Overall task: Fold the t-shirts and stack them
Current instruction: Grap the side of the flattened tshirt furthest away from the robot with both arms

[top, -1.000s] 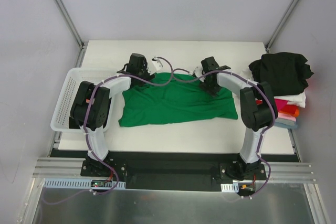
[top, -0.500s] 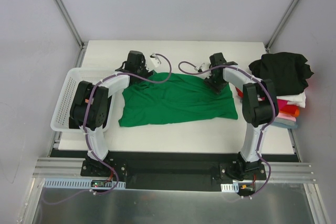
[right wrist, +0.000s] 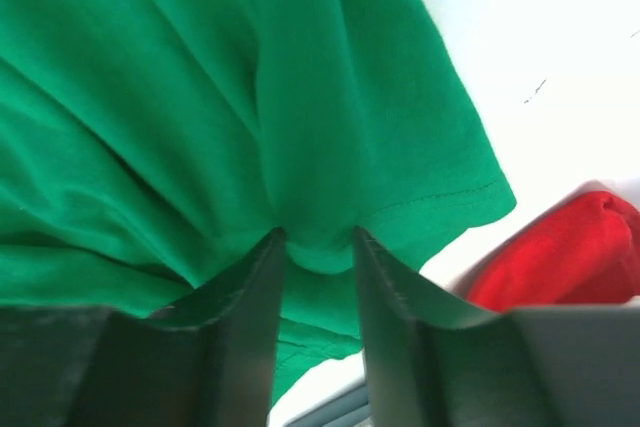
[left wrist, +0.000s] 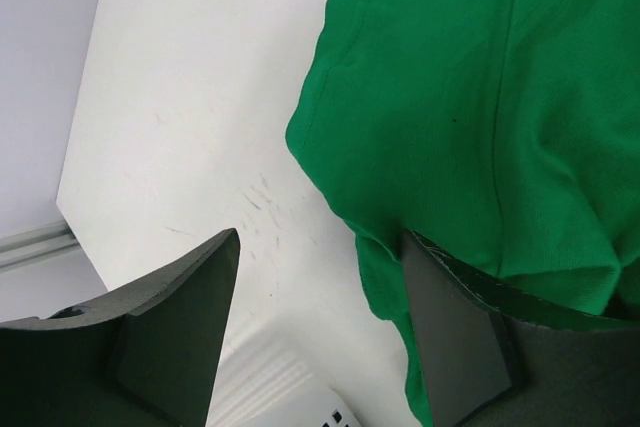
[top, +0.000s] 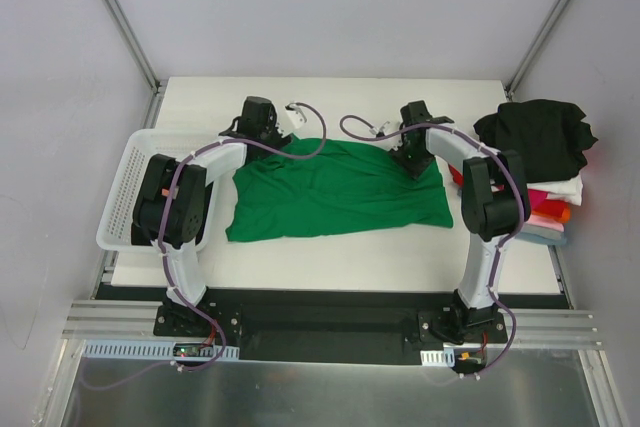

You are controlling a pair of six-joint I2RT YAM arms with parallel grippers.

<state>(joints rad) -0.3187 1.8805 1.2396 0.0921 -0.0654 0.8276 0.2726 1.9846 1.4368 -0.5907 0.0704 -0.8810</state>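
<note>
Green t-shirt (top: 335,192), one, lies spread and wrinkled across the middle of the white table (top: 330,257); it is soft knit with stitched sleeve hems. One pile of t-shirts (top: 540,142) sits at the table's right edge, a lumpy black one on top, with white, red and pink layers beneath. One white mesh basket (top: 125,182) stands at the left edge. There are two grippers. The right gripper (right wrist: 317,242) is closing on a fold of green cloth near the far right sleeve. The left gripper (left wrist: 318,247) is spread wide at the far left sleeve, clamping nothing.

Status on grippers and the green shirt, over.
Left gripper open at far-left edge of green shirt. Right gripper closing on its far-right edge. Shirt spread out, not yet folded. Stack to the right, basket left, neither on it.
</note>
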